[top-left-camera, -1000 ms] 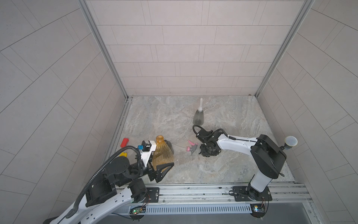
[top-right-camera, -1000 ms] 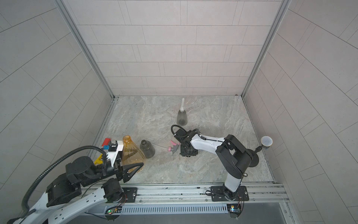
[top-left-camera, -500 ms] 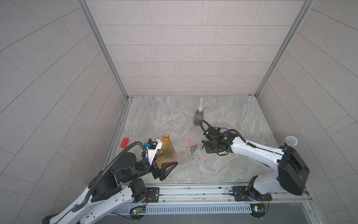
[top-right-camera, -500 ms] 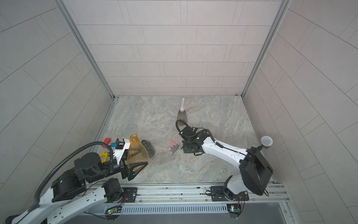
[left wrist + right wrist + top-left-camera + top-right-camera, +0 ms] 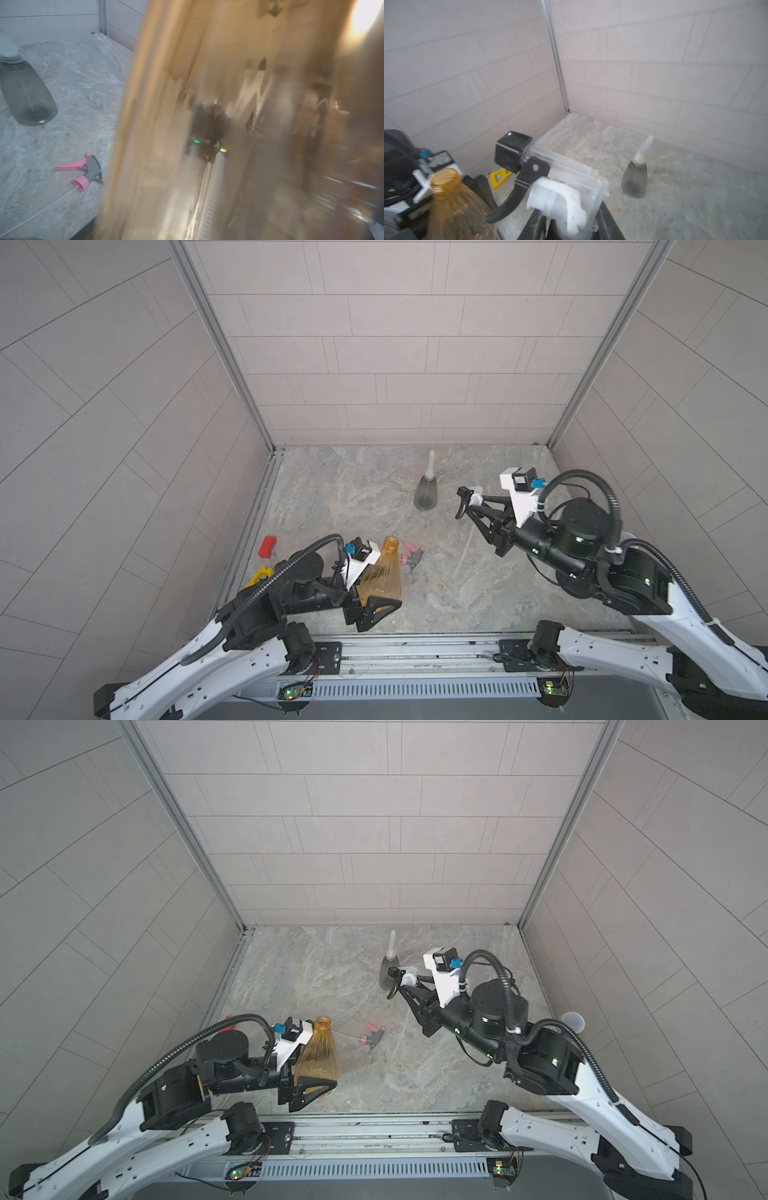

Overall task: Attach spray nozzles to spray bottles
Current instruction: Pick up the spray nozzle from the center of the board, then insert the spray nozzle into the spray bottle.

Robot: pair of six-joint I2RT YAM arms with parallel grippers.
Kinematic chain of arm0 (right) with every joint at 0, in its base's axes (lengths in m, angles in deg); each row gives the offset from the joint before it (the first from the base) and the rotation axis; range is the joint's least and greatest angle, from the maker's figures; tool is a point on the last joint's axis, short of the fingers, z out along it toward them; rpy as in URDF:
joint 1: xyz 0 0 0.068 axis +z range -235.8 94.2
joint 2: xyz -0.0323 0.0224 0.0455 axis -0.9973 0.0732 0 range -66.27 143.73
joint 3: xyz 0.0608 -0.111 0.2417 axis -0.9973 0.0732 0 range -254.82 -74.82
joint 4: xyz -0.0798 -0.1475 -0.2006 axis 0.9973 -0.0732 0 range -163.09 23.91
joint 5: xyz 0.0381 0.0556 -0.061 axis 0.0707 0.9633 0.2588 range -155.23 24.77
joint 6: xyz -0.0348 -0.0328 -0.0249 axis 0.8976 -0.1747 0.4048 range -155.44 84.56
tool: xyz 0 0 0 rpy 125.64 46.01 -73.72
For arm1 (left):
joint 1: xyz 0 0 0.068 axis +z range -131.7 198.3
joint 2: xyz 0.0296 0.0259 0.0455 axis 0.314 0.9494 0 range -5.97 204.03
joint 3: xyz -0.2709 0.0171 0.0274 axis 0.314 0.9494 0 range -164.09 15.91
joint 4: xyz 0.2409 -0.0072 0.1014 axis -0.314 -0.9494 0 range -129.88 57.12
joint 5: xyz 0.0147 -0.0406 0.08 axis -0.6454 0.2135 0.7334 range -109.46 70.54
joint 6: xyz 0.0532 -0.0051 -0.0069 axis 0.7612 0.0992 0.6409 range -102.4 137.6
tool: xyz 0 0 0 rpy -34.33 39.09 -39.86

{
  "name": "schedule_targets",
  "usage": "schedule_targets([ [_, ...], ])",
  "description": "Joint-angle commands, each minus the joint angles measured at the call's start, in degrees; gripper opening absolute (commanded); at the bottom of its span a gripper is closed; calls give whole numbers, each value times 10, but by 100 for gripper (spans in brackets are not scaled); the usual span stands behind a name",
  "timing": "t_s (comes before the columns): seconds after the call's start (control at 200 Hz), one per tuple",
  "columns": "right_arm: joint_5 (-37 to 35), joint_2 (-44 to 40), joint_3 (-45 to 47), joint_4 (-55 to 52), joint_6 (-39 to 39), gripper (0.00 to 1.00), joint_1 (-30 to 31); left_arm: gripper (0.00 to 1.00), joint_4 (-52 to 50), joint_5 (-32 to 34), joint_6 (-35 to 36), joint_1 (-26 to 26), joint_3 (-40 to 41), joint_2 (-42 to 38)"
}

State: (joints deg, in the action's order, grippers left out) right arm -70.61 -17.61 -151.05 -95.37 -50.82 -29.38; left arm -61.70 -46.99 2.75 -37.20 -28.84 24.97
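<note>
Your right claw (image 5: 473, 505) has lifted off the table (image 5: 332, 497), gripping the black nozzle (image 5: 556, 195). Left claw (image 5: 380, 591) still grips the amber bottle (image 5: 382, 572); the pink nozzle (image 5: 411, 558) lies between them.

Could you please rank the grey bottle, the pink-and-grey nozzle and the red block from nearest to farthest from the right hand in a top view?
1. Grey bottle, standing just beside the right hand, toward the back.
2. Pink-and-grey nozzle, lying mid-floor.
3. Red block, far over on the left side.
</note>
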Motion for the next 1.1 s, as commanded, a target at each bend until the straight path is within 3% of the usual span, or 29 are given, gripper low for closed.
schedule_targets([
  [0.0, 18, 12, -37, 48, 79, 28, 29, 0, 23, -59, 14, -1, -20, 5],
  [0.22, 51, 62, -114, 94, 126, 27, 81, 0, 4, -71, 17, -1, -25, 14],
  [0.68, 80, 148, -197, 149, 141, 24, 84, 0, 3, -82, 16, -1, -19, 11],
  [1.096, 96, 160, -190, 144, 137, 22, 86, 0, -15, -74, 31, -1, -31, 3],
])
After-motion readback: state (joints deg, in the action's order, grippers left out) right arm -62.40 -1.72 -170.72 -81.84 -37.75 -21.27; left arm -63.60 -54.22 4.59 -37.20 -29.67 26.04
